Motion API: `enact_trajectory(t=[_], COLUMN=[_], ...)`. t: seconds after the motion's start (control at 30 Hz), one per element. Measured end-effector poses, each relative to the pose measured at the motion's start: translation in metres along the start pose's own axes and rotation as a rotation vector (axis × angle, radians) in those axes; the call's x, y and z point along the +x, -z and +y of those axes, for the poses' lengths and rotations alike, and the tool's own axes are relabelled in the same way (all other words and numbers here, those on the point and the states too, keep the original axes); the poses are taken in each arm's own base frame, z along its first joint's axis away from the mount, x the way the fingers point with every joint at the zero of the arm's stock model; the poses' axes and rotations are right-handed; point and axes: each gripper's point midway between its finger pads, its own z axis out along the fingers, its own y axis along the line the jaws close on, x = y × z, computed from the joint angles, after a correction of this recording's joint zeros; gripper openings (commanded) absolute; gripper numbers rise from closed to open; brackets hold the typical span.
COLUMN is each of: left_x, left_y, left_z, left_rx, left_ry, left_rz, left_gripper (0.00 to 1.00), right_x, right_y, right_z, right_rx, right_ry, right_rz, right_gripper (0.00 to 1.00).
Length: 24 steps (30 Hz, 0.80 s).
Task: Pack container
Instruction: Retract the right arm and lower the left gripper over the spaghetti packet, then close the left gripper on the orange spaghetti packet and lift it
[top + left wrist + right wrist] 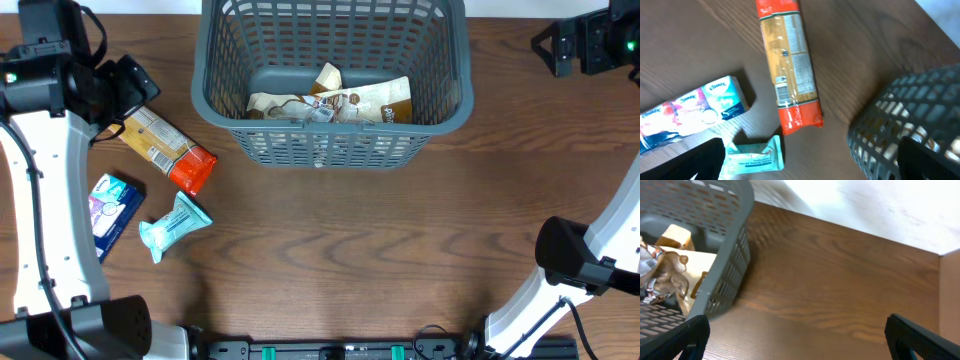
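Observation:
The container (330,145), a dark grey slotted basket, stands at the back centre and holds a few tan snack packs (345,100). Left of it on the table lie a long orange-and-yellow pack (165,150), a blue tissue pack (113,208) and a teal wipes pack (172,225). My left gripper (135,85) hovers open over the orange pack's far end. In the left wrist view the left gripper (810,170) frames the teal pack (754,156) and the basket's corner (910,120). My right gripper (560,45) is open and empty beside the basket's right wall (725,255).
Bare wooden tabletop (400,250) stretches in front of the basket and to its right. The table's far right edge (939,280) shows in the right wrist view. The arms' white links rise at the front left and front right.

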Motion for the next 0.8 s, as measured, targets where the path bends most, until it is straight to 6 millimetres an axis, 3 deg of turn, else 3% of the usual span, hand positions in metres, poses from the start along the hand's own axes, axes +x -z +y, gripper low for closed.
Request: enact_trajectory(t=[0.3,0.57,0.8], left_x=[-0.017,-0.017,-0.01], left_y=[-0.021,-0.062,-0.11], left_z=[0.046,0.05,0.041], left_rx=[-0.181,-0.251,-0.25], left_ry=[0.348,0.454,0.466], left_rz=[-0.04,-0.002,0.09], left_gripper=[0.99,0.98,0.98], right_x=[0.032,0.042,0.051], right_y=[0.01,0.003,-0.021], right_z=[-0.053,-0.061,-0.065], right_rx=[0.2,0.216,0.188], right_ry=[-0.282,-0.323,-0.336], right_rz=[0.085,0.124,0.176], right_gripper=[0.99,0.99,0.99])
